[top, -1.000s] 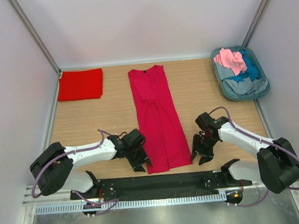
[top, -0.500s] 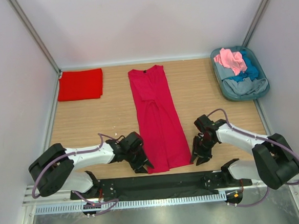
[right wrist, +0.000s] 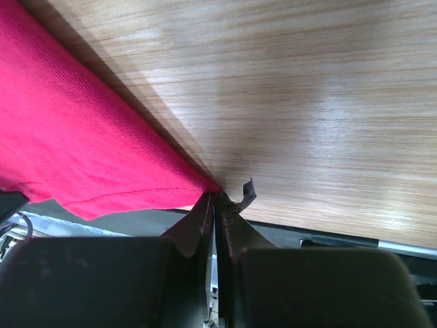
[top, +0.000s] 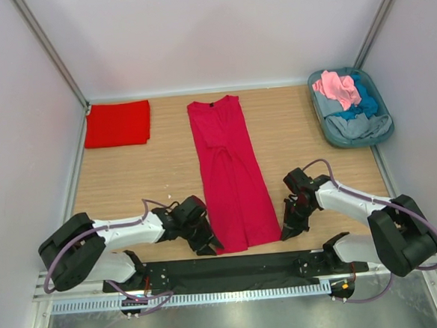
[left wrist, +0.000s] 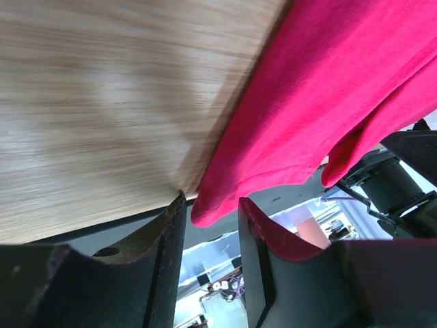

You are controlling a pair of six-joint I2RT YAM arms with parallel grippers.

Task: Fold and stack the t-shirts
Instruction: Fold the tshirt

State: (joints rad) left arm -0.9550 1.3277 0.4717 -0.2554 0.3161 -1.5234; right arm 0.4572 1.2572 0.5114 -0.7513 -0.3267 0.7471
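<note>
A crimson t-shirt [top: 231, 179], folded into a long strip, lies down the middle of the table, collar at the far end. My left gripper [top: 207, 245] is at its near left hem corner. In the left wrist view the gripper [left wrist: 210, 205] is open, and the hem corner [left wrist: 218, 205] hangs between the fingers without being pinched. My right gripper [top: 286, 233] is at the near right hem corner. Its jaws [right wrist: 217, 198] are shut on the tip of the crimson cloth [right wrist: 102, 157]. A scarlet t-shirt [top: 117, 124] lies folded at the far left.
A grey-blue tub [top: 320, 110] at the far right holds crumpled pink [top: 337, 87], blue [top: 366, 102] and grey [top: 353, 127] shirts. The black rail [top: 233, 269] runs along the table's near edge just behind both grippers. White walls close in the sides.
The right gripper has closed at the shirt's near right corner. The left gripper has shifted slightly toward the near edge and its jaws have narrowed a little.
</note>
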